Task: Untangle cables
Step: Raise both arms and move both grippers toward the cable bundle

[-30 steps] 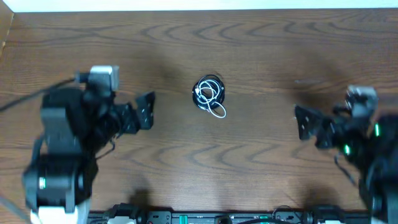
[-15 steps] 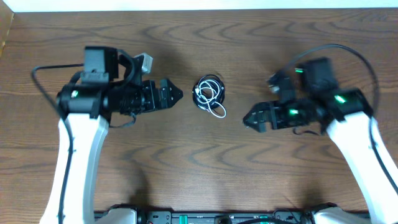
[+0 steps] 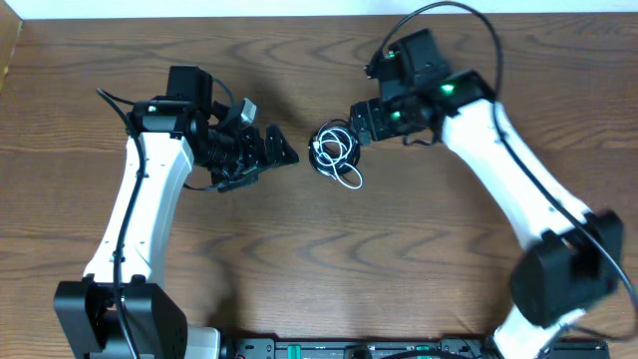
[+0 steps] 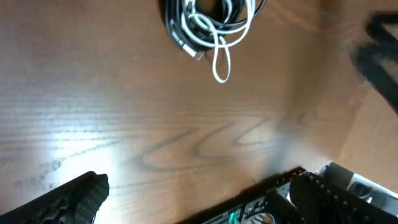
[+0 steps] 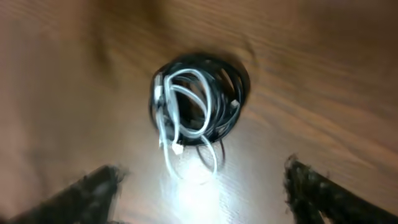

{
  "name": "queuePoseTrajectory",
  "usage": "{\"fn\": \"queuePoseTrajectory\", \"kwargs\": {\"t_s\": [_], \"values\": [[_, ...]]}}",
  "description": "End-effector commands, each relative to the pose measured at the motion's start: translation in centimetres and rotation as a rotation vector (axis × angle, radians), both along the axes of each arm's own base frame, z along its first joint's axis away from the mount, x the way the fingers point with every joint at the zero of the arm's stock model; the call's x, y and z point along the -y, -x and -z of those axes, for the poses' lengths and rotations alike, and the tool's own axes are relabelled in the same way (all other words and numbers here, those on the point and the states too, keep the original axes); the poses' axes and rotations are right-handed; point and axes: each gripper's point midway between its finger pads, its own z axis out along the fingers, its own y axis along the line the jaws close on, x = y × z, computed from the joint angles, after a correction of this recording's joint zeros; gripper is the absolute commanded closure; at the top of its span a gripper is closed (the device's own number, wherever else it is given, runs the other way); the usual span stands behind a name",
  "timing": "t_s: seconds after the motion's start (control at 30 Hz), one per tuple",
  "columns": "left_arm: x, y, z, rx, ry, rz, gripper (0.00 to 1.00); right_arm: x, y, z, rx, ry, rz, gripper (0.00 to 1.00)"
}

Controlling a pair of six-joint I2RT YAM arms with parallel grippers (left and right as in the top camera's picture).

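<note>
Cables (image 3: pixel 337 152), thin white and black cords wound together into one small tangled coil, lay flat near the middle of the brown wood-grain table (image 3: pixel 399 269), with a white loop (image 3: pixel 350 179) trailing from the coil's near side. Left gripper (image 3: pixel 281 152) sat just left of the coil, fingers spread wide and holding nothing. Right gripper (image 3: pixel 357 118) sat close at the coil's upper right, fingers likewise apart and empty; contact with the coil could not be judged.

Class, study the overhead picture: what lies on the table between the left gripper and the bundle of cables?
Nothing: only bare wooden table separates the left gripper from the cables, clearest in the overhead view.
</note>
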Motion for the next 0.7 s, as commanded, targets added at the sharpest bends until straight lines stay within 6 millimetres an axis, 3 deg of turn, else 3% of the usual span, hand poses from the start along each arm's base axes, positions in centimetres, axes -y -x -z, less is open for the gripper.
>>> {"fn": "queuePoseTrajectory", "kwargs": {"t_s": [0.0, 0.13, 0.23, 0.5, 0.63, 0.67], "values": [[-0.5, 0.0, 0.1, -0.01, -0.039, -0.011, 0.01, -1.1, -0.9, 3.6, -0.103, -0.03, 0.08, 0.32], [-0.6, 0.2, 0.2, -0.017, -0.045, -0.012, 0.01, -3.5, -1.4, 6.5, -0.159, -0.129, 0.011, 0.36], [-0.6, 0.2, 0.2, -0.016, -0.045, -0.012, 0.01, -3.9, -2.0, 7.8, -0.151, -0.135, -0.011, 0.39], [-0.6, 0.1, 0.2, -0.015, -0.046, -0.012, 0.01, -3.1, -2.3, 10.6, -0.169, -0.068, 0.012, 0.75], [-0.6, 0.1, 0.2, -0.012, -0.045, -0.012, 0.01, -3.0, -2.4, 10.6, -0.166, -0.065, 0.013, 0.99], [-0.6, 0.1, 0.2, -0.012, -0.045, -0.012, 0.01, -3.2, -2.4, 10.4, -0.169, -0.073, 0.01, 0.99]]}}
